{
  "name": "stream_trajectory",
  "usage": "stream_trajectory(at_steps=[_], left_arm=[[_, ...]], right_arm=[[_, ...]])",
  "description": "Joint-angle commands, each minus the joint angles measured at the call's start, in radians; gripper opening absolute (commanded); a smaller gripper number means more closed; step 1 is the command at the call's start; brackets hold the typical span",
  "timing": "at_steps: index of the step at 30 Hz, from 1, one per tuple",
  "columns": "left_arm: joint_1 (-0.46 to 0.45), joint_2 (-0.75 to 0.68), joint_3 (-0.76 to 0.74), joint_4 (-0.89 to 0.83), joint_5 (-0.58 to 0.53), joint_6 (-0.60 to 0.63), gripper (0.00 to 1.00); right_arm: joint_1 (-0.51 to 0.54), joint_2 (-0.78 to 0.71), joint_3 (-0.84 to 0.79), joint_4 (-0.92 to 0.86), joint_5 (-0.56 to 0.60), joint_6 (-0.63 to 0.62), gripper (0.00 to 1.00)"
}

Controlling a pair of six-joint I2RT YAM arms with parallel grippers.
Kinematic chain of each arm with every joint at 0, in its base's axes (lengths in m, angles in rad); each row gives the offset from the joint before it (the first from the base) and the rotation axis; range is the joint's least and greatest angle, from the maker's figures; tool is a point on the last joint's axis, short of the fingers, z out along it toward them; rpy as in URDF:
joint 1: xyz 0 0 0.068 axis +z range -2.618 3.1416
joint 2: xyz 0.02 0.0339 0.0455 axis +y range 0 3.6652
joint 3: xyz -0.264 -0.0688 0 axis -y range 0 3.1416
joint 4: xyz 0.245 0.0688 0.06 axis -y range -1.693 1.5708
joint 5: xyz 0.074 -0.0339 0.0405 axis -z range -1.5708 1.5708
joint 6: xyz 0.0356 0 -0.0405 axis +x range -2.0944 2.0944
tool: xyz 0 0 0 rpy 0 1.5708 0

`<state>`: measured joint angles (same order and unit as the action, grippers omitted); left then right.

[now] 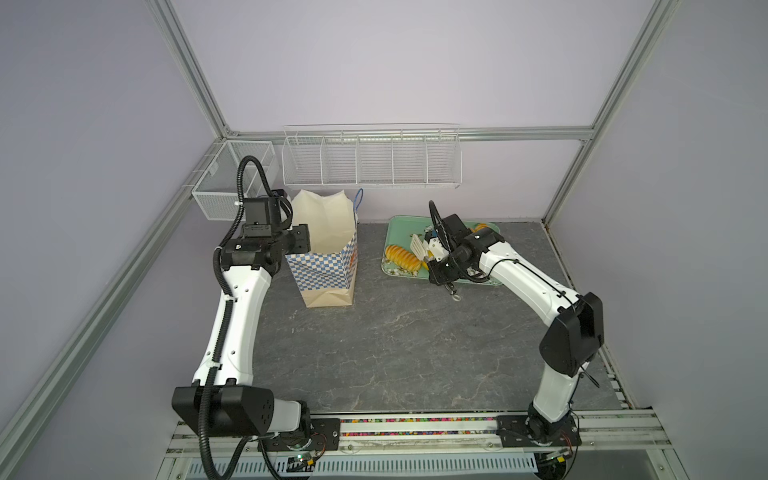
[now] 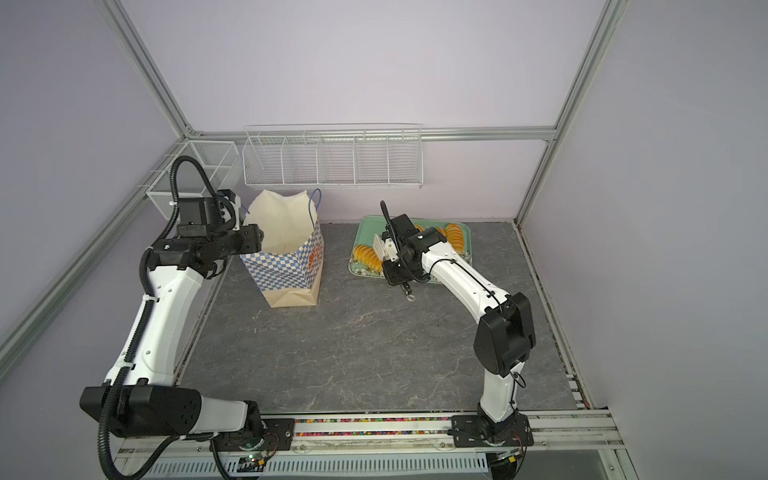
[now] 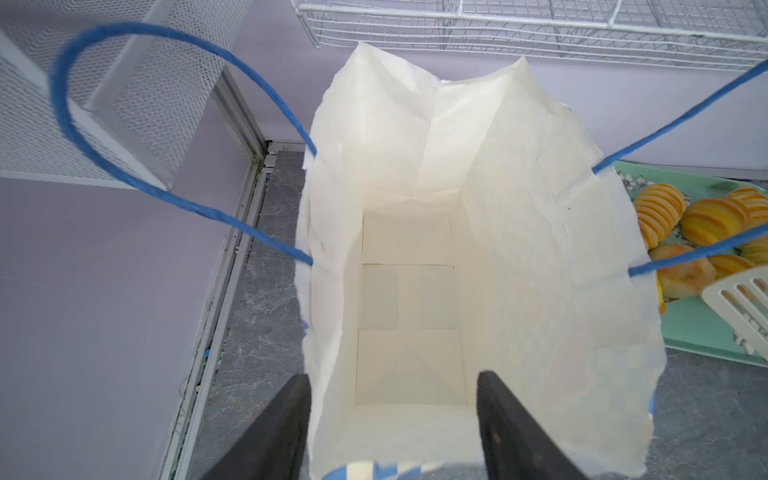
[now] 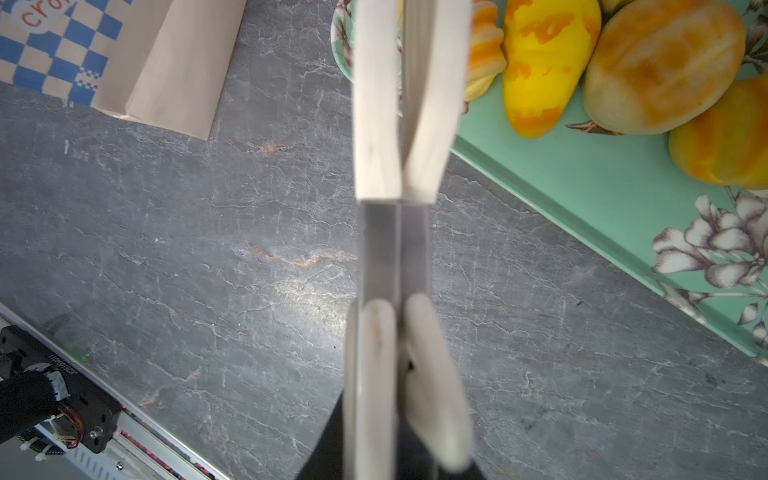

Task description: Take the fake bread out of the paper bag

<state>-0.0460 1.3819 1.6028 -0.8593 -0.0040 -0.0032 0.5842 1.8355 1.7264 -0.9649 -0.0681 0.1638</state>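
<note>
The paper bag (image 1: 328, 266) (image 2: 286, 270) stands upright at the back left, mouth open. In the left wrist view its cream inside (image 3: 407, 249) shows a bare floor with no bread in it. My left gripper (image 1: 301, 240) (image 3: 392, 378) is open at the bag's near rim, its dark fingers (image 3: 291, 415) apart with the bag's wall between them. The fake bread (image 1: 401, 255) (image 2: 368, 255) (image 4: 665, 62), several pieces, lies on the green flowered tray (image 1: 397, 226) (image 4: 582, 174). My right gripper (image 1: 434, 251) (image 4: 399, 436) is shut on cream tongs (image 1: 417, 245) (image 4: 395, 124), whose closed tips hang over the tray's near edge.
The bag's blue cord handles (image 3: 124, 124) loop out on both sides. A white wire rack (image 1: 372, 160) hangs on the back wall and a mesh basket (image 1: 232, 183) in the left corner. Bare grey tabletop (image 1: 395, 340) lies in front.
</note>
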Motion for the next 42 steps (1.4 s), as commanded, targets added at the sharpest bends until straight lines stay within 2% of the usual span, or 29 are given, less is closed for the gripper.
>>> stream_trajectory(at_steps=[1, 8, 16, 19, 23, 26, 29, 33, 37, 42], left_arm=[[0.003, -0.061, 0.013, -0.051, -0.018, 0.019, 0.63], [0.003, -0.185, -0.054, -0.058, 0.042, -0.01, 0.6], [-0.024, -0.414, -0.271, 0.022, 0.174, -0.09, 0.54], [-0.083, -0.476, -0.351, 0.036, 0.174, -0.118, 0.52], [-0.218, -0.525, -0.483, 0.083, 0.172, -0.199, 0.47], [-0.353, -0.548, -0.584, 0.124, 0.096, -0.254, 0.45], [-0.463, -0.568, -0.689, 0.19, 0.034, -0.305, 0.45], [-0.539, -0.56, -0.794, 0.255, 0.014, -0.361, 0.45], [-0.561, -0.553, -0.867, 0.301, 0.001, -0.389, 0.45], [-0.563, -0.552, -0.929, 0.301, -0.056, -0.389, 0.47]], right_arm=[[0.001, -0.084, -0.034, 0.054, -0.01, 0.009, 0.07], [0.018, -0.178, -0.146, 0.098, -0.013, 0.027, 0.07], [0.063, -0.304, -0.348, 0.184, -0.014, 0.064, 0.07], [0.09, -0.331, -0.428, 0.23, -0.014, 0.077, 0.08], [0.153, -0.304, -0.484, 0.254, 0.007, 0.052, 0.08], [0.2, -0.278, -0.533, 0.297, 0.04, 0.046, 0.08], [0.215, -0.245, -0.592, 0.369, 0.039, 0.046, 0.11], [0.217, -0.189, -0.636, 0.412, 0.087, 0.022, 0.16], [0.216, -0.167, -0.67, 0.445, 0.127, -0.014, 0.25], [0.22, -0.177, -0.689, 0.436, 0.153, -0.031, 0.42]])
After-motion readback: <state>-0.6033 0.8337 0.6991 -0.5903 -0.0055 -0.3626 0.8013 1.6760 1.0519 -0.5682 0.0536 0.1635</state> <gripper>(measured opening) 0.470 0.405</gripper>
